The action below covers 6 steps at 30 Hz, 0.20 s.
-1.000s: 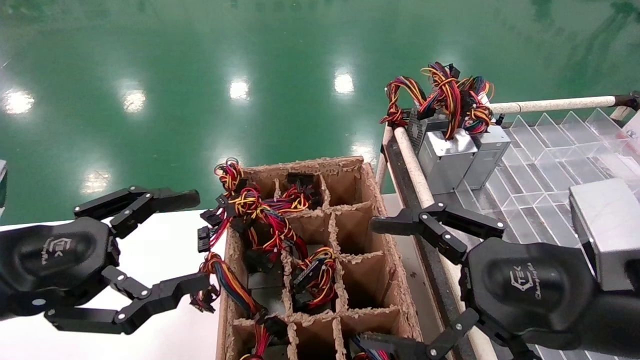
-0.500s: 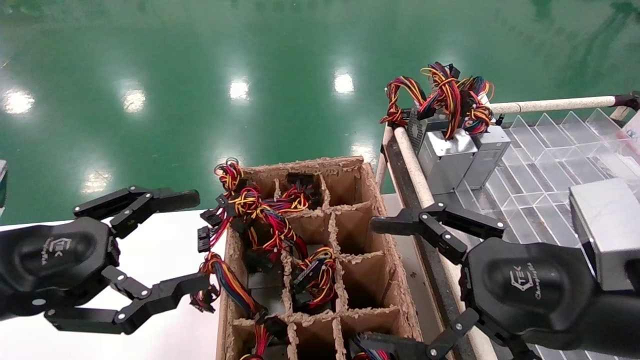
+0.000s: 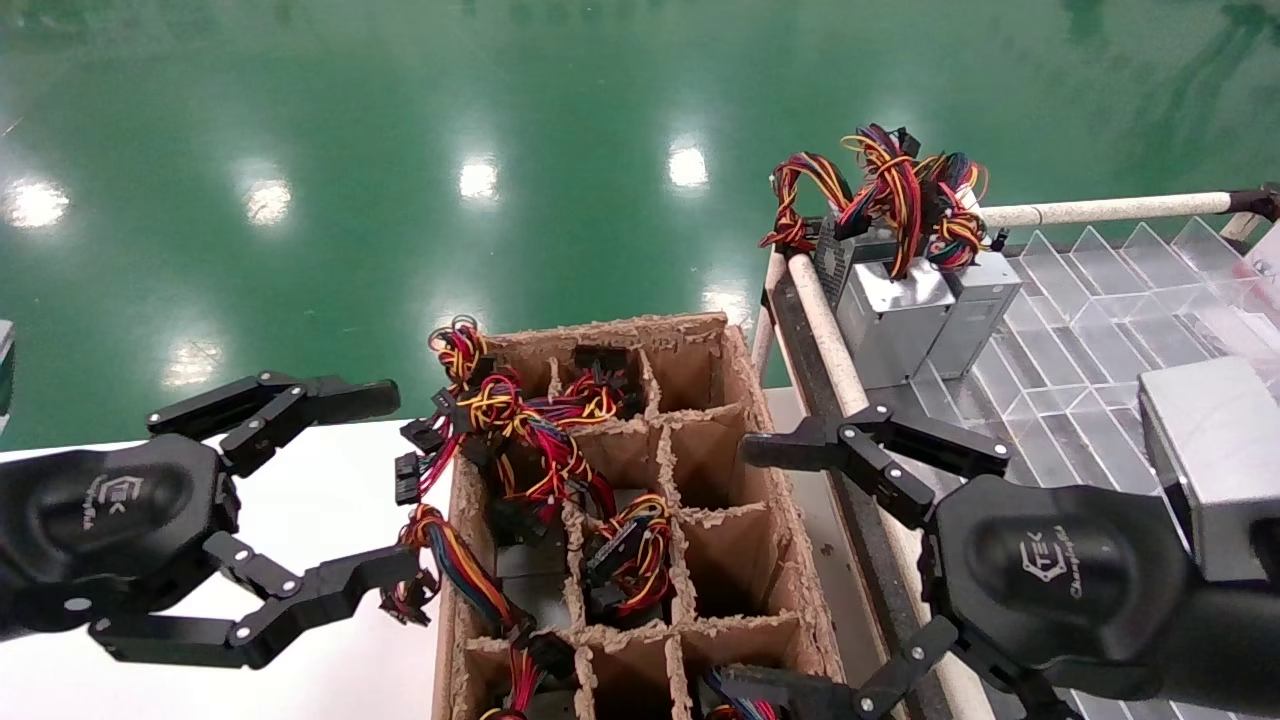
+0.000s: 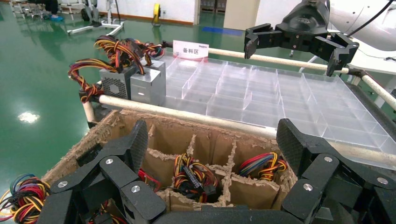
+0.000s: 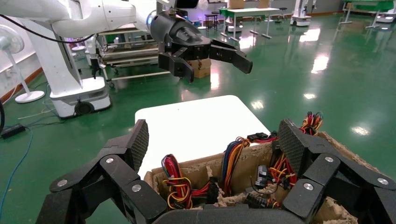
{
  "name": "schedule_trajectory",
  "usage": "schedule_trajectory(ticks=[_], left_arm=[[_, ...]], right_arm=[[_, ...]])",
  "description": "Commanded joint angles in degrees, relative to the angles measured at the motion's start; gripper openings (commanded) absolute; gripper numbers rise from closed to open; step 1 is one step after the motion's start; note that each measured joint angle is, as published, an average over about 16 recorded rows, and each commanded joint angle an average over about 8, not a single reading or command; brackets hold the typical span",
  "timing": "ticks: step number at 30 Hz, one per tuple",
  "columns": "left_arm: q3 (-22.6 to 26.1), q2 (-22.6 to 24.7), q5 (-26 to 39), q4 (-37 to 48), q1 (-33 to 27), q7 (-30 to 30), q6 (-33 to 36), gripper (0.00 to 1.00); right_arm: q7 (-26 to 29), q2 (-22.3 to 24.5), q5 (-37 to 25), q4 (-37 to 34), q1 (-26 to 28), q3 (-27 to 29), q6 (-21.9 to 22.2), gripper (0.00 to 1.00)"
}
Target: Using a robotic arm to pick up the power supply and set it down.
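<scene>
Power supply (image 3: 975, 310): small dull-grey metal box standing upright at the far-left corner of the clear divided tray (image 3: 1100, 300), touching a shinier silver unit (image 3: 890, 315) on its left; a red, yellow, black and blue wire bundle (image 3: 900, 195) rises from its top. No fan grille shows on this box. Right gripper (image 3: 790, 570): fingers spread wide, empty, hovering over the right edge of the cardboard box (image 3: 640, 520); the supply lies ahead and slightly right, making this the nearer arm. Left gripper (image 3: 385, 480): spread, empty, over the white desk (image 3: 330, 490).
</scene>
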Motion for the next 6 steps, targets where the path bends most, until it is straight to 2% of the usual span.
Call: schedule_trajectory(ticks=[1,6], left_arm=[[0.0,0.0,0.0,0.0,0.0,0.0,0.0,1.0],[0.0,0.0,0.0,0.0,0.0,0.0,0.0,1.0]], right_arm=[[0.0,0.0,0.0,0.0,0.0,0.0,0.0,1.0],[0.0,0.0,0.0,0.0,0.0,0.0,0.0,1.0]])
